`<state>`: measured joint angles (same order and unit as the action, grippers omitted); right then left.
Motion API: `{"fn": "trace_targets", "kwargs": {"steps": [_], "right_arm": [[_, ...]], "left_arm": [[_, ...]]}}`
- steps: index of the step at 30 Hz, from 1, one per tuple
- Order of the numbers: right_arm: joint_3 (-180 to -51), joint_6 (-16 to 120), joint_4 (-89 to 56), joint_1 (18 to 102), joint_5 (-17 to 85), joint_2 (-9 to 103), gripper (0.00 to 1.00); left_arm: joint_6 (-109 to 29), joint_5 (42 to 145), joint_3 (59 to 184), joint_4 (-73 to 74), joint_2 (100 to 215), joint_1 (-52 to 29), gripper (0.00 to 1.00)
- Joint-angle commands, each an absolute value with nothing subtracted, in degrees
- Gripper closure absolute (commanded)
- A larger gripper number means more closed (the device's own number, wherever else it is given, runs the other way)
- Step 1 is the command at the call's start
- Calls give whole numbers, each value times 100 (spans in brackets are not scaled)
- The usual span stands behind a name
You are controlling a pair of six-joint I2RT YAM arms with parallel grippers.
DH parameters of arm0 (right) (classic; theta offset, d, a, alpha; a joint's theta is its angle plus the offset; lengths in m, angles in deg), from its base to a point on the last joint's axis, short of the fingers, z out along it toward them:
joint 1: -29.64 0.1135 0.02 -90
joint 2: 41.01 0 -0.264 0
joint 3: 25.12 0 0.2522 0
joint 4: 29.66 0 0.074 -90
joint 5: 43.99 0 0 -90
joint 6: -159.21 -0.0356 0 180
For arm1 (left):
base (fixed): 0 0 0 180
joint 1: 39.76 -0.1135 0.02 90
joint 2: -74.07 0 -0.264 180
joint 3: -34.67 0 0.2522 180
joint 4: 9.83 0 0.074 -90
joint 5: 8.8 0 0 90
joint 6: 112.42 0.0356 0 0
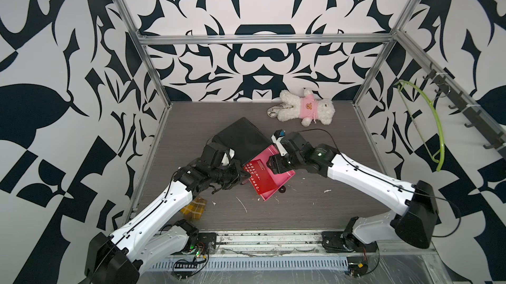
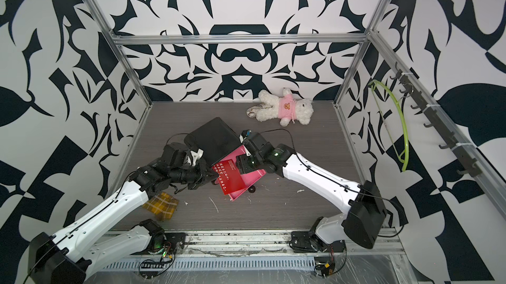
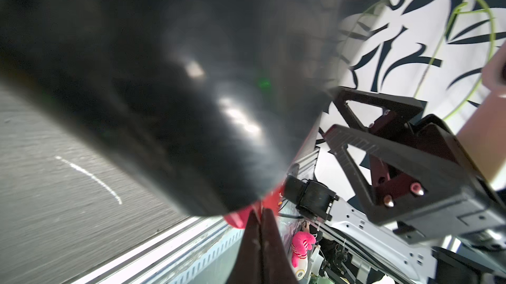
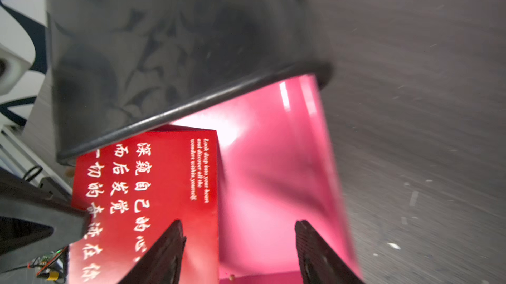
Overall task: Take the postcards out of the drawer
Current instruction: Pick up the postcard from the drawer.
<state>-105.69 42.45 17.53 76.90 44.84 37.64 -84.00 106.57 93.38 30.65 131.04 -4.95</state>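
Note:
A pink drawer [image 1: 286, 178] [image 2: 254, 180] stands pulled out of its black case [image 1: 241, 137] [image 2: 213, 137] in both top views. One red postcard [image 1: 258, 174] [image 2: 228, 177] with white characters lies tilted over the drawer's left side. My left gripper [image 1: 244, 177] [image 3: 258, 211] is shut on that card's left edge, and a sliver of red card [image 3: 238, 218] shows at the tips. My right gripper [image 1: 274, 165] [image 4: 236, 222] hangs open above the drawer floor [image 4: 273, 173], beside the postcard [image 4: 153, 186], with nothing between its fingers.
A white plush bear [image 1: 306, 107] in a pink shirt lies by the back wall. A yellow plaid cloth [image 1: 193, 208] sits under the left arm. A green hanger [image 1: 435, 132] hangs on the right wall rail. A small black knob [image 1: 282, 190] and white scraps lie near the drawer front.

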Motion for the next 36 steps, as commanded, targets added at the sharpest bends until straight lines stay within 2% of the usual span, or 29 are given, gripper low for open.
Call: {"fn": "trace_targets", "kwargs": {"steps": [1,4,9,14,18,27,33,36], "right_arm": [[-10750,4399,1952,7667,4721,3558,33],[-10719,4377,1943,7660,4724,3489,33],[-10633,4407,1971,7595,4840,3325,31],[-10357,4458,1616,7020,3876,2920,25],[-10157,4510,1137,6478,2785,2578,16],[-10024,4311,25,5388,512,2311,16],[-10033,4581,-336,5346,-40,2320,19],[-10014,4568,-455,5329,-138,2338,26]], "left_arm": [[-8403,10489,9593,2801,13042,-478,100],[-8706,10187,9357,2386,12880,-451,100],[-9123,10351,8964,1604,12804,-452,100],[-8690,11086,9511,1422,13165,-447,100],[-8015,11593,10389,1782,13644,-450,100],[-6698,12007,11674,1977,14576,-473,100],[-6525,12794,11988,1676,15211,-703,100],[-6285,12801,12126,1799,15264,-836,100]]}}
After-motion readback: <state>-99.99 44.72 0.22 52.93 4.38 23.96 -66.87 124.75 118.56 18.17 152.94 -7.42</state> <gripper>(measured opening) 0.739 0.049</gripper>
